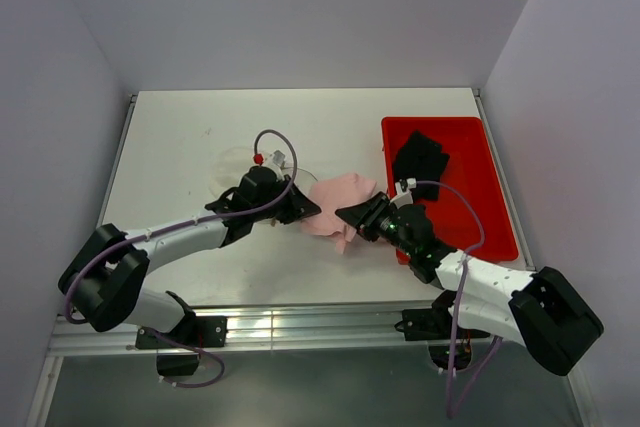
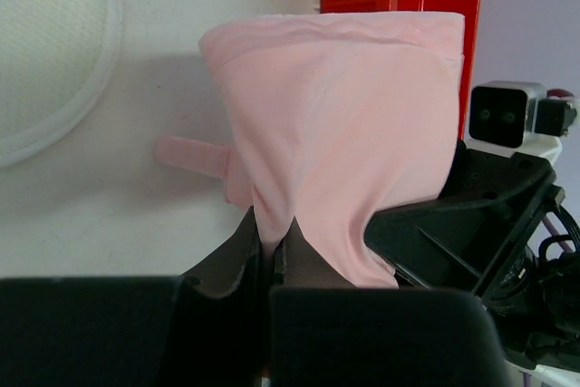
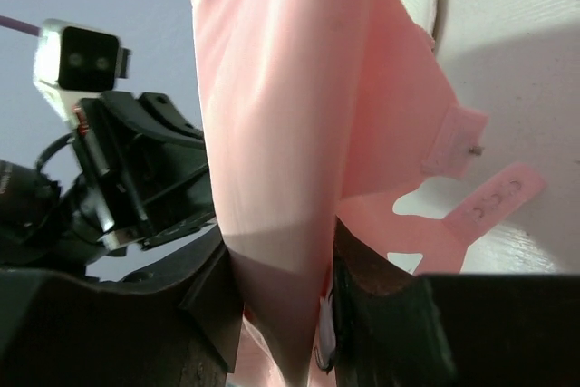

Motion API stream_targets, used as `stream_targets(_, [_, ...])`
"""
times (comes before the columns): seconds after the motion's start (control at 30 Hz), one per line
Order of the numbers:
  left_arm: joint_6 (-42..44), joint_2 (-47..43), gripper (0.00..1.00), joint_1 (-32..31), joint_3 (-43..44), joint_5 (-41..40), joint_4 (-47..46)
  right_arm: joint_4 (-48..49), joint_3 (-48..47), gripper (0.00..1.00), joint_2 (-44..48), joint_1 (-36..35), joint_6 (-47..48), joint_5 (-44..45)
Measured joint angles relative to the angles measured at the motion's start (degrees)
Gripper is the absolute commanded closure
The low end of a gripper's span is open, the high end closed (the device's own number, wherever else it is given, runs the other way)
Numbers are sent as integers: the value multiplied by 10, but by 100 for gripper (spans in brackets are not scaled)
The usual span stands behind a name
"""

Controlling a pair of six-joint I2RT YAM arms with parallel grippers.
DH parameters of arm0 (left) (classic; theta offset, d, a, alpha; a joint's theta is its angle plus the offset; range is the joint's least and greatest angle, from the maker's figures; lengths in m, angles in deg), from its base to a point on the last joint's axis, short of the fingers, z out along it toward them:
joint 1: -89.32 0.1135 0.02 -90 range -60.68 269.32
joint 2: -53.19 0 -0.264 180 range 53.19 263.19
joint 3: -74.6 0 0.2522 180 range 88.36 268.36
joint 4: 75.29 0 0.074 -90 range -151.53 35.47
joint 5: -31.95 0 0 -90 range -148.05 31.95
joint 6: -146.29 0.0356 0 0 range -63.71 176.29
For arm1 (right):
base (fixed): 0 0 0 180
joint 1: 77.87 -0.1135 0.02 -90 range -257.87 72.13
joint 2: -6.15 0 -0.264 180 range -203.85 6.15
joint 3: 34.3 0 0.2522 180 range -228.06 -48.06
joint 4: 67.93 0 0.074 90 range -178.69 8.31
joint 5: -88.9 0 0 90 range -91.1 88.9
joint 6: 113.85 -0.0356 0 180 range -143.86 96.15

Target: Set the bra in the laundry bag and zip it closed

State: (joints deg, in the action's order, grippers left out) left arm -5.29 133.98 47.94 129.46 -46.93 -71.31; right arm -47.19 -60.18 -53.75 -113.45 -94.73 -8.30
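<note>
The bra (image 1: 340,195), pale pink, is shown held between the two grippers near the middle of the white table (image 1: 180,137). The left gripper (image 1: 305,209) is pressed together on the bra's left edge; in the left wrist view its fingers (image 2: 243,256) are seen pinching a fold of pink fabric, with the cloth spread out beyond them. The right gripper (image 1: 347,215) is closing on the bra's right, nearer edge; in the right wrist view a band of fabric lies between the two dark fingers (image 3: 367,283) and fills the gap between them. A short strap (image 2: 190,153) is seen jutting from the bra's side over the table; in the right wrist view a fastening tab (image 3: 497,201) pierced by small holes hangs near the tabletop. Whether the bra's lower edge touches the table cannot be told. The bag (image 2: 45,52), a round white mesh disc with a thick rim, is laid flat on the table, just to the left of the bra. A red bin (image 1: 465,147) stands at the right side of the table, and a black garment (image 1: 420,159) is piled in its far half. The bra lies outside the bag.
</note>
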Motion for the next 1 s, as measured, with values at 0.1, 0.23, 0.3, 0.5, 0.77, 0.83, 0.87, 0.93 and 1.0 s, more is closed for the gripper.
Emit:
stream_targets(0.1, [10,0,100,-6,9,0,3,-2,0,70,-7,0,2,0])
stream_targets(0.23, [19,0,98,-9,14,-5,13,-6,0,92,-8,0,3,1])
stream_targets(0.3, [24,-1,88,-10,16,-8,22,-12,0,99,-8,0,4,1])
stream_targets(0.5, [59,-14,54,-19,61,-71,111,-64,-16,100,28,0,9,7])
stream_targets(0.77, [133,-31,50,-24,201,-250,299,-138,-66,100,78,0,20,22])
stream_targets(0.83, [148,-22,50,-26,243,-301,350,-148,-78,100,78,0,20,23])
stream_targets(0.87, [155,-14,51,-27,262,-322,373,-153,-83,100,79,0,20,26])
stream_targets(0.93, [164,9,51,-31,297,-366,418,-166,-92,100,83,-1,21,31])
stream_targets(1.0, [171,37,52,-35,318,-397,449,-180,-98,100,88,-2,22,36])
